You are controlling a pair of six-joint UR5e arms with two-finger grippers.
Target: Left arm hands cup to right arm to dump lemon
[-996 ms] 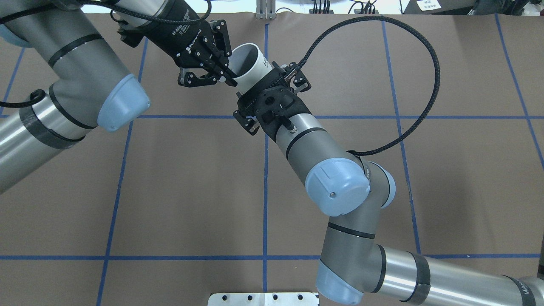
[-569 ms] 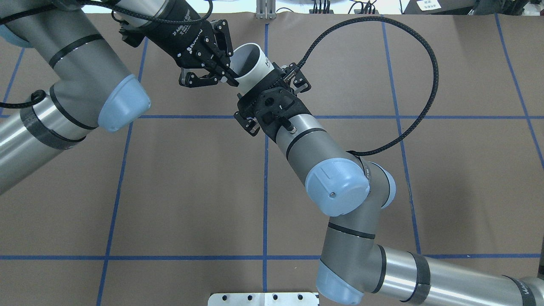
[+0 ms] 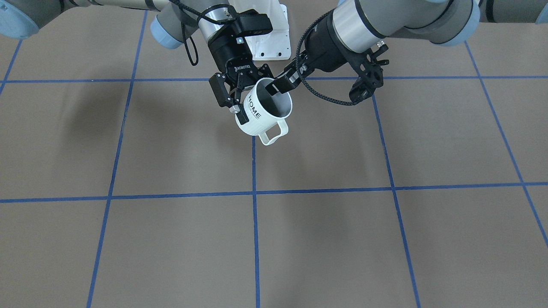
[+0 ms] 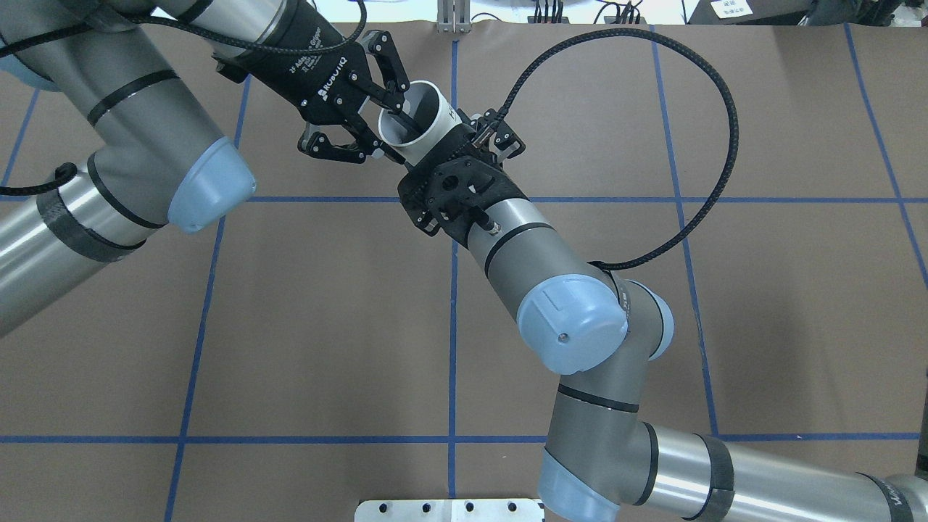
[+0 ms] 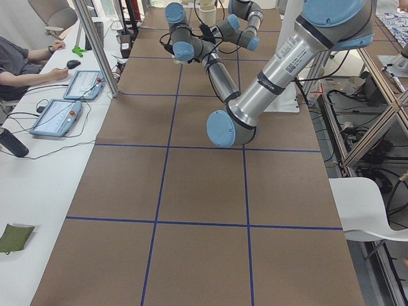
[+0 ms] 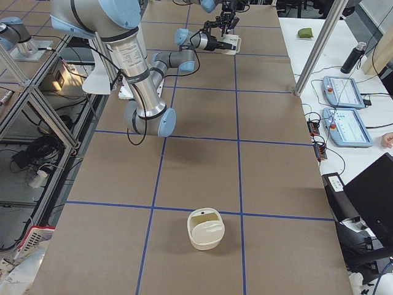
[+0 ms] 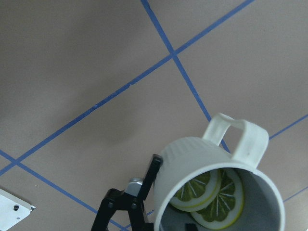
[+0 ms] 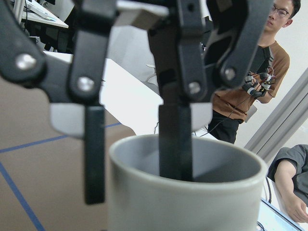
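Observation:
The white ribbed cup [image 3: 262, 117] marked "HOME" hangs tilted above the table, handle toward the operators' side. Two lemon slices [image 7: 207, 192] lie inside it. My right gripper [image 4: 449, 141], on the arm with the big braided cable loop, is shut around the cup's body [image 4: 429, 134] and carries it; it also shows in the front view [image 3: 248, 96]. My left gripper [image 4: 391, 138], with "ROBOTIQ" readable from overhead, is open at the rim, one finger [image 8: 175, 144] inside the cup [image 8: 192, 197] and one finger [image 8: 95, 144] outside, with gaps to the wall.
The brown table [image 4: 304, 326] carries blue tape lines. A white mount plate [image 4: 449, 509] sits at the robot's edge. A cream bowl-like container [image 6: 205, 228] stands far off toward the robot's right end. Operators sit along the far side [image 5: 25, 57].
My left gripper's fingers have spread apart at the cup's rim, and the gripper has shifted slightly toward the robot. The right arm has turned the cup a little toward the left arm.

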